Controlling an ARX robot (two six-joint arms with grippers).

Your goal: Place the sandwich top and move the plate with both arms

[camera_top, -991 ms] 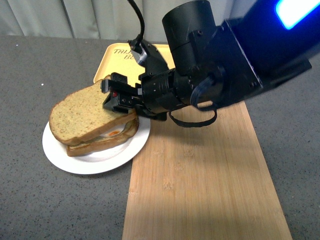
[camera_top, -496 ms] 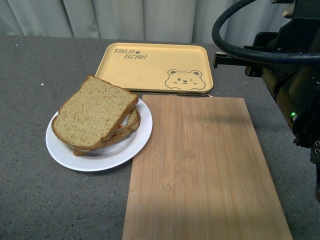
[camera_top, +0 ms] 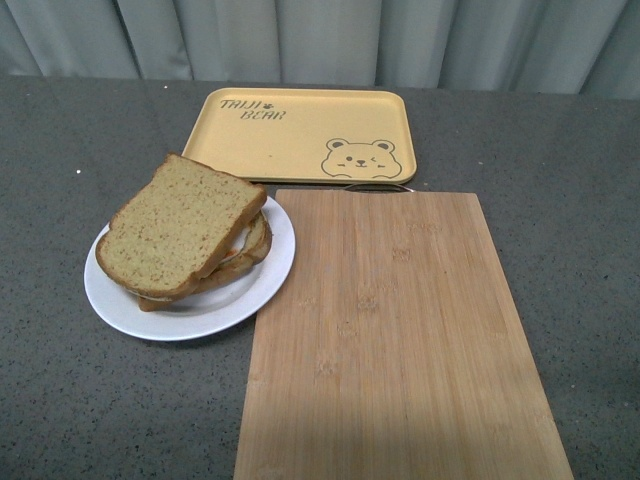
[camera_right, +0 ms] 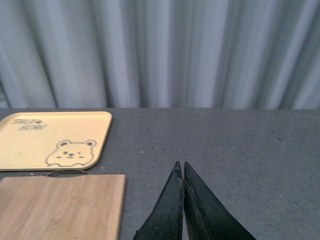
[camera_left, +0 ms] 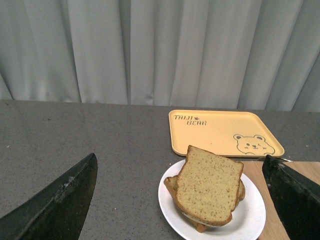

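The square tan-brown speckled bread slice, the sandwich top (camera_top: 180, 225), is lying on the stack. It's sitting a bit skewed, so the lower bread slice (camera_top: 250, 252) is peeking out on the side facing the long light bamboo cutting board (camera_top: 400, 330). Something pale is showing between the slices, but I can't tell what it is. The whole sandwich is resting on the round white plate (camera_top: 200, 315), which is sitting right at the board's left edge, with its rim lapping slightly over that edge.

The rectangular yellow tray (camera_top: 300, 125) with the bear drawing (camera_top: 357, 158) is lying just past the board's far end. Everything is sitting on a grey speckled tabletop (camera_top: 60, 400), with a pale curtain (camera_top: 300, 40) hanging beyond the tray.

In its wrist view, the left gripper (camera_left: 179, 159) is hanging well off the board's left side and looking at the plate. Its black fingers (camera_left: 60, 205) are spread wide and gripping nothing. The right gripper (camera_right: 180, 164) is hovering off the board's right side with its two tips pressed together, nothing between them.
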